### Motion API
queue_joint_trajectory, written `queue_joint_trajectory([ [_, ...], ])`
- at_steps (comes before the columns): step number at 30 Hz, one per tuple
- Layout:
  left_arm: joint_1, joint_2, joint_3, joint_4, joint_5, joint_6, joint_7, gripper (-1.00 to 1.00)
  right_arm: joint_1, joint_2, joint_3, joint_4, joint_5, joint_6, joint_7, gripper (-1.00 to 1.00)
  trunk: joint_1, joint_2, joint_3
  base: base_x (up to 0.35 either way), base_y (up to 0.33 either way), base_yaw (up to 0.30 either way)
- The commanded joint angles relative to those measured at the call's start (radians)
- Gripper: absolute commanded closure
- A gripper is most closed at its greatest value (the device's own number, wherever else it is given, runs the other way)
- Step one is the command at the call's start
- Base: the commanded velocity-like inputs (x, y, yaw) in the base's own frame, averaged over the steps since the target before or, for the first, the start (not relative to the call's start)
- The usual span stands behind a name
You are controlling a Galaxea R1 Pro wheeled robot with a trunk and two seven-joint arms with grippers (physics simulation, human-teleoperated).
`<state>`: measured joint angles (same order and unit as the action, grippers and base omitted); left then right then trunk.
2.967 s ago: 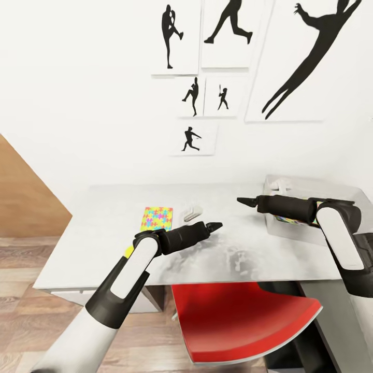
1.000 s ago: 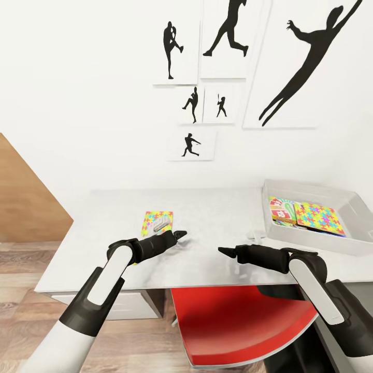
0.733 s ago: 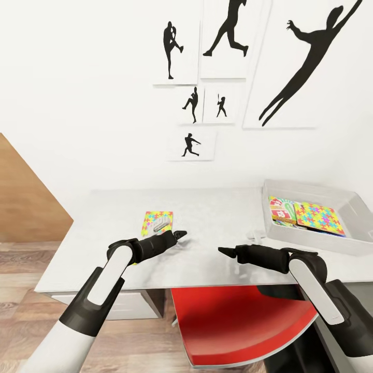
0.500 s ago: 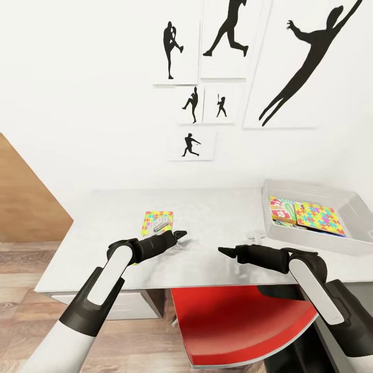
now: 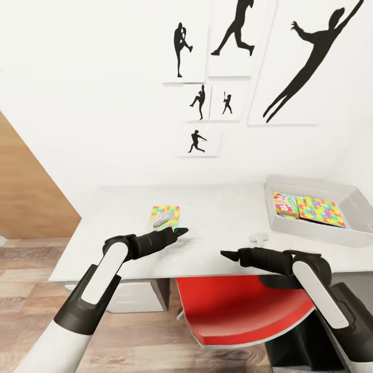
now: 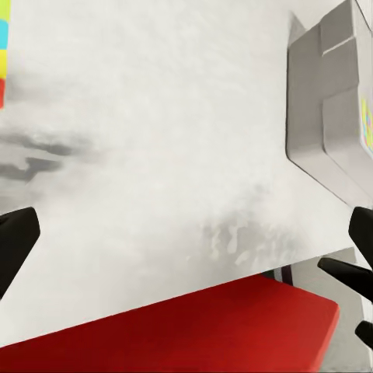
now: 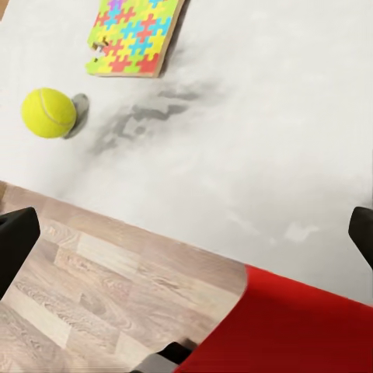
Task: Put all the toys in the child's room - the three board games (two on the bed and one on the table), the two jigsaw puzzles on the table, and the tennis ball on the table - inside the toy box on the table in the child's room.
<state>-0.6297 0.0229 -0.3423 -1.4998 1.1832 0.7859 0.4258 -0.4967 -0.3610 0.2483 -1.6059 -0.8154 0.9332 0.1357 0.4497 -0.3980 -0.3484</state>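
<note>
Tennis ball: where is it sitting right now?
In the right wrist view, the tennis ball rests on the table near its front edge, a short way from the jigsaw puzzle and apart from it.

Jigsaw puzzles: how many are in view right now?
2. One jigsaw puzzle lies on the table beyond the left hand; the other lies in the toy box. More may be hidden beneath it.

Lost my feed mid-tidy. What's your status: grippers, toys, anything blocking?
Left gripper and right gripper open, empty, over the table. Jigsaw puzzle and tennis ball on the table; toy box holds one puzzle. Nothing blocking.
</note>
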Motion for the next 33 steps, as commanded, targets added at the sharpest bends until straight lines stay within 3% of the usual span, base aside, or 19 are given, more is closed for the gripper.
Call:
queue_joint_trajectory([
  [1, -0.001, 0.002, -0.001, -0.004, 0.010, 0.006, 0.010, -1.00, 0.000, 0.000, -0.001, -0.001, 0.010, 0.005, 0.008, -1.00, 0.000, -0.002, -0.002, -0.112, 0.094, 0.000],
  [33, 0.011, 0.005, 0.005, -0.014, 0.009, 0.012, 0.007, -1.00, 0.006, 0.002, 0.001, -0.004, 0.012, 0.014, 0.005, -1.00, 0.000, -0.002, -0.002, -0.024, 0.050, 0.000],
])
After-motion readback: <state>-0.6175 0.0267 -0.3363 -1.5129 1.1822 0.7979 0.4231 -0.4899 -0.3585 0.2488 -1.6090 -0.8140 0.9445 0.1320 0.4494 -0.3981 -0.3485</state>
